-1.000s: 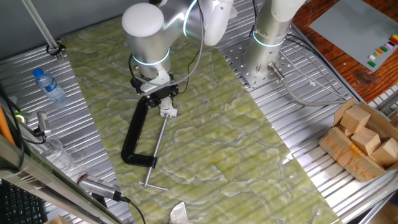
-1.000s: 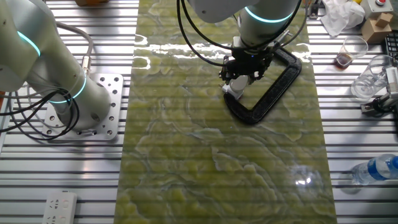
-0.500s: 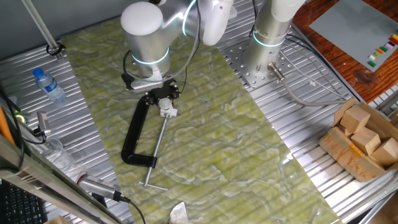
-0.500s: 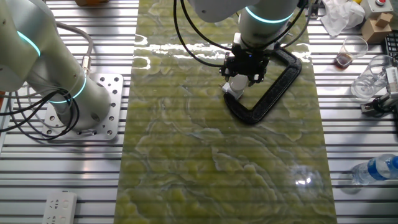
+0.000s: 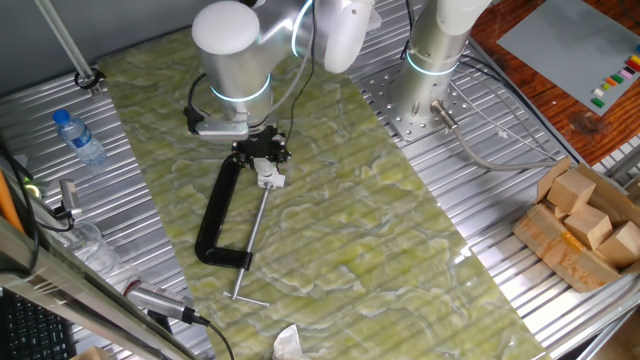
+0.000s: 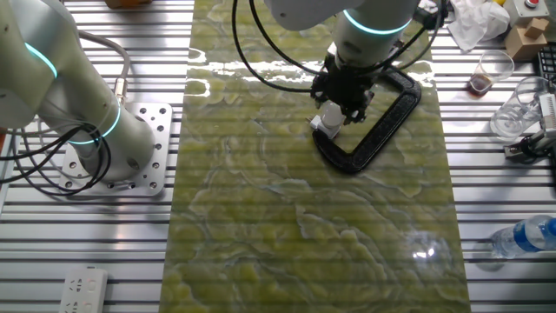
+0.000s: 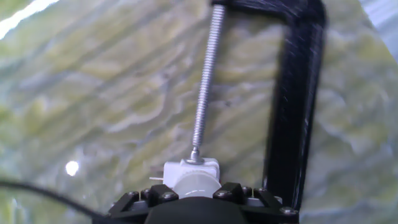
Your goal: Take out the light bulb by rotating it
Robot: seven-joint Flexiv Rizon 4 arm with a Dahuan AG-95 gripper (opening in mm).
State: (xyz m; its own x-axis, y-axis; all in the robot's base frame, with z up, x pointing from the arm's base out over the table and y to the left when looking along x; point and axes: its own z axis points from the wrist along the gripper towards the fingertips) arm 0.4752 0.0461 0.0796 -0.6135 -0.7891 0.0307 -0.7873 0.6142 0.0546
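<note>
One black C-clamp (image 5: 222,215) beside tool (image 5: 262,160), bottle (image 5: 78,137) well apart.

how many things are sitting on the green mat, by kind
black C-clamp: 1
white square socket: 1
light bulb: 1
total: 3, with the gripper closed on the light bulb
</note>
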